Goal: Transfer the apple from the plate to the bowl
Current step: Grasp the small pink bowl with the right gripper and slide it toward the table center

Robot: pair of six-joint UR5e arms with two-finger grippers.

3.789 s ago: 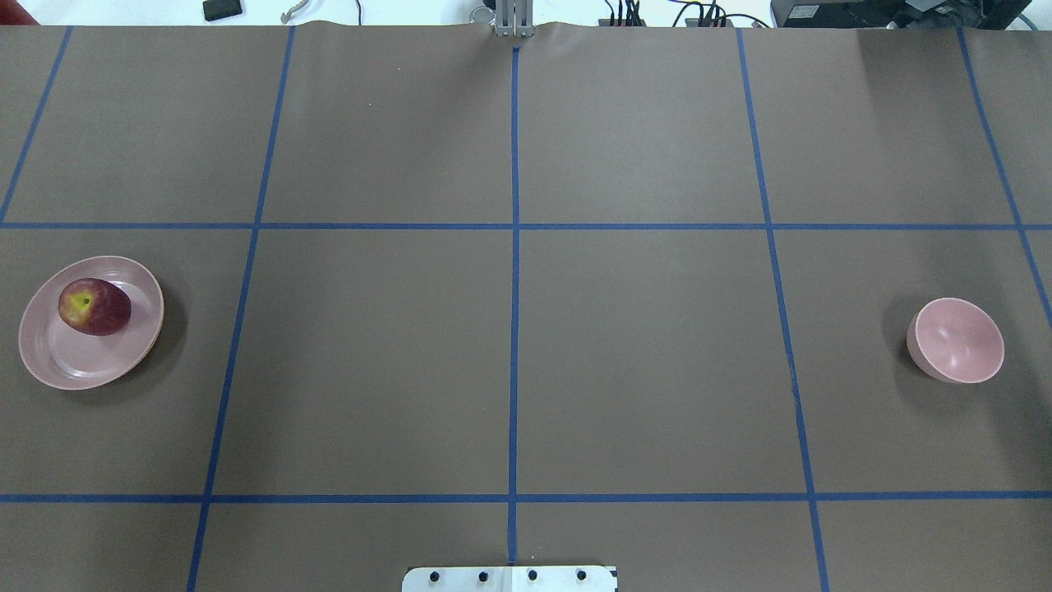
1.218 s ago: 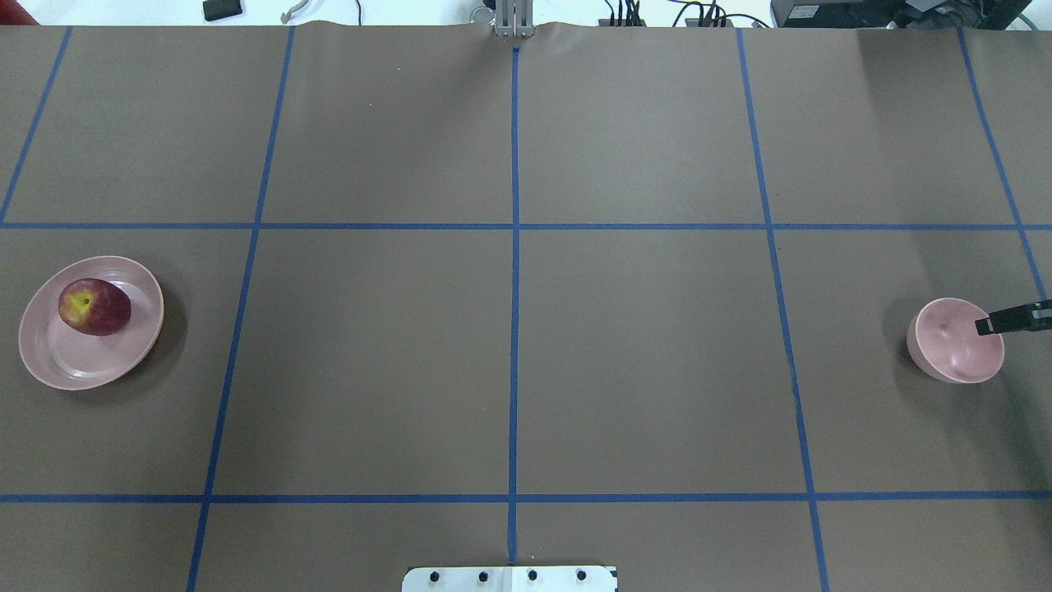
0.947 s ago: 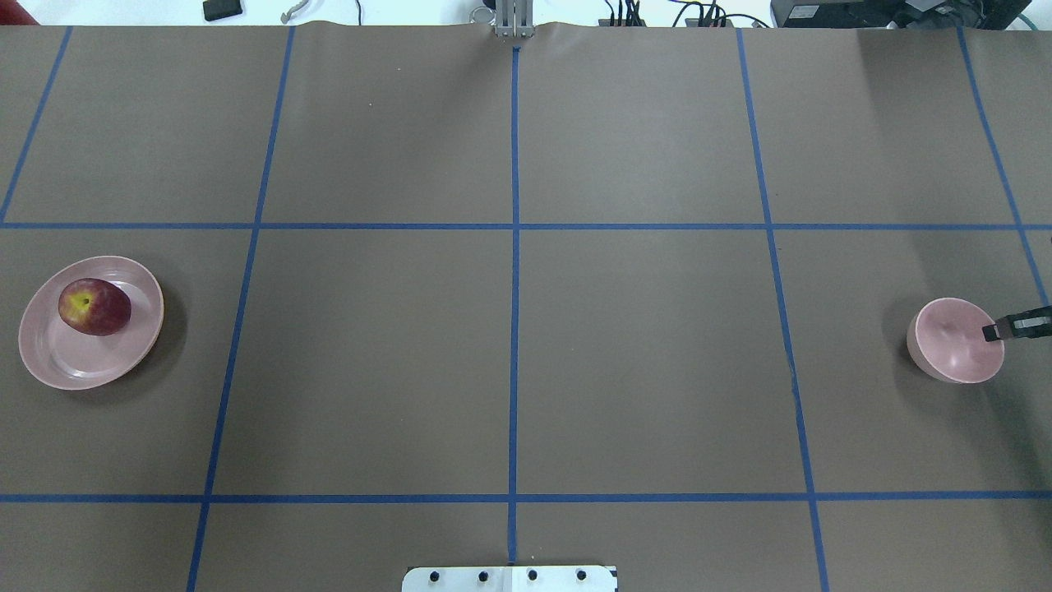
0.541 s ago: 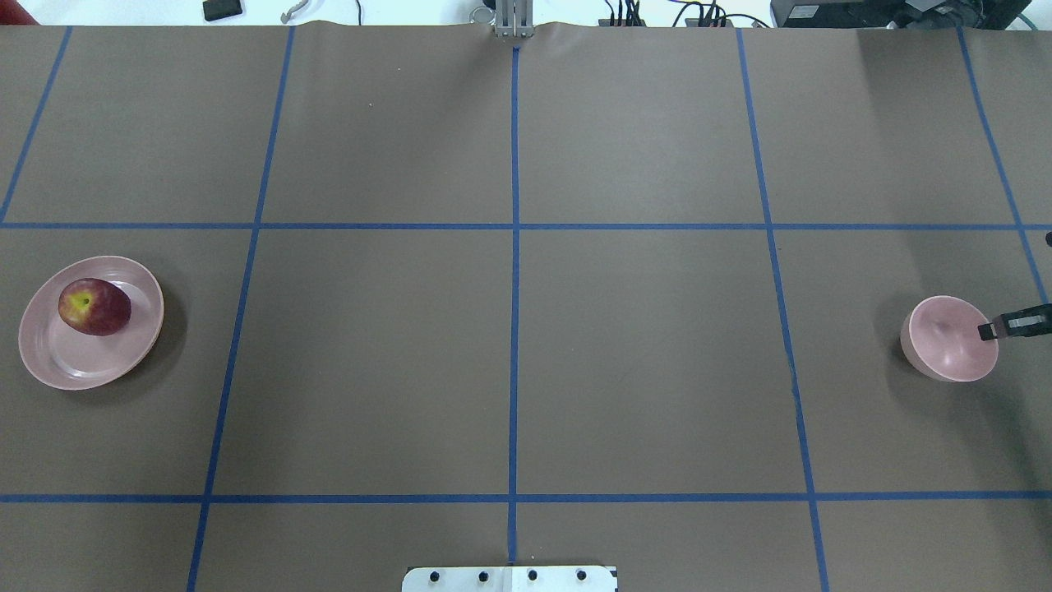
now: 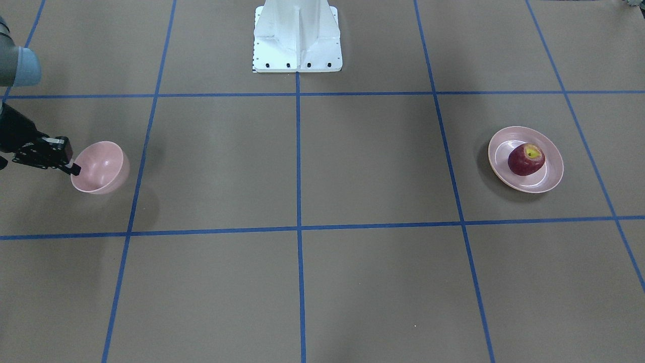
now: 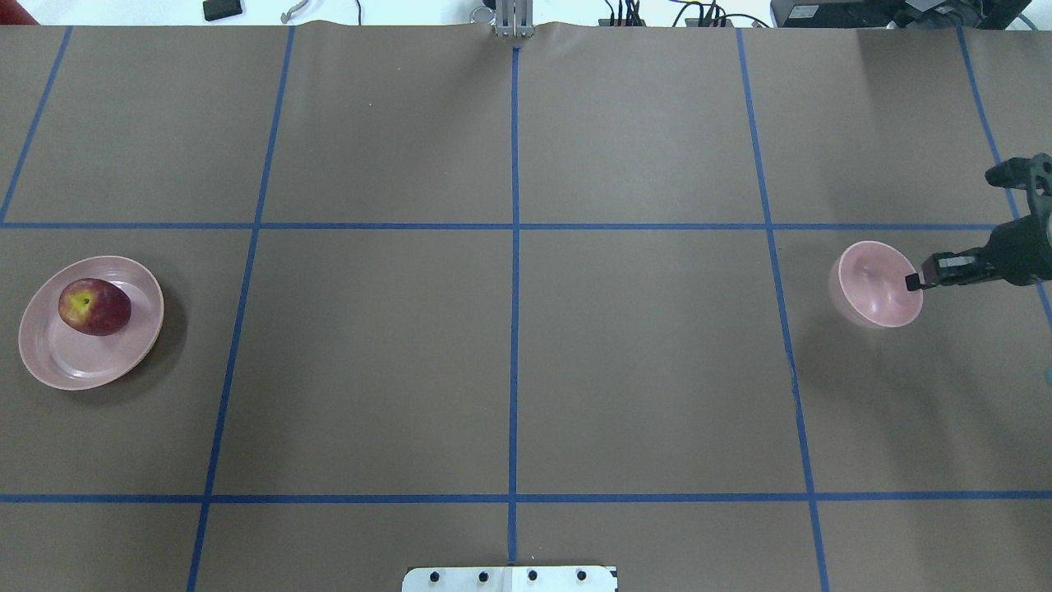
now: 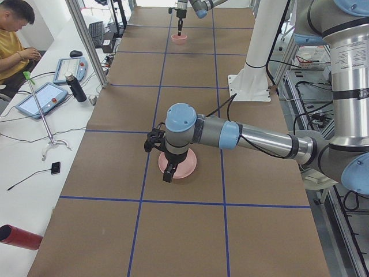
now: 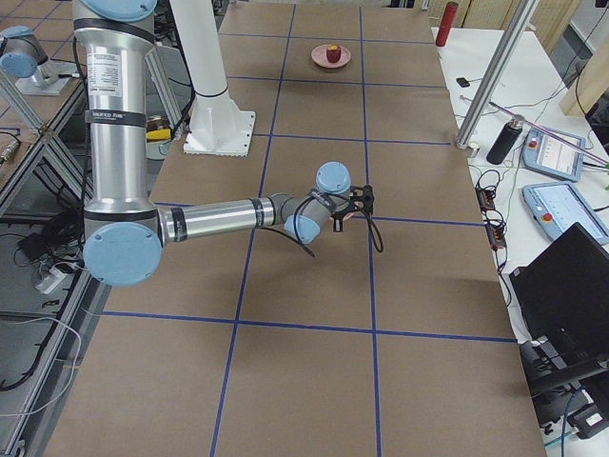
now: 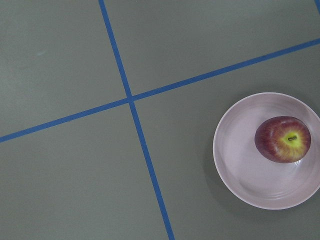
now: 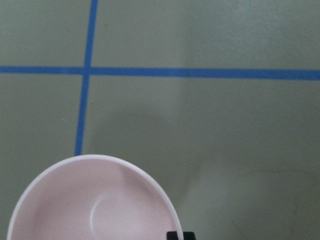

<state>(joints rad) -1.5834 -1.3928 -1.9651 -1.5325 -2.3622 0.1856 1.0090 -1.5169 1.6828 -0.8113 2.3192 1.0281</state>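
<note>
While one apple (image 6: 94, 306) sits on one plate (image 6: 49, 362), the right hand (image 6: 912, 282) pinches the rim of one bowl (image 6: 871, 288). For the left hand (image 7: 167, 172), wide or narrow cannot be told. Blue tape (image 6: 514, 329) crosses the table (image 6: 641, 370).

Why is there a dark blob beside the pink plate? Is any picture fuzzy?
Overhead exterior: that blob is the shadow of the plate, falling on its right and lower side; the bowl casts a fainter one below it. Left wrist-mounted: sharp, soft gleams on the plate. Right wrist-mounted: slightly soft, no glare.
</note>
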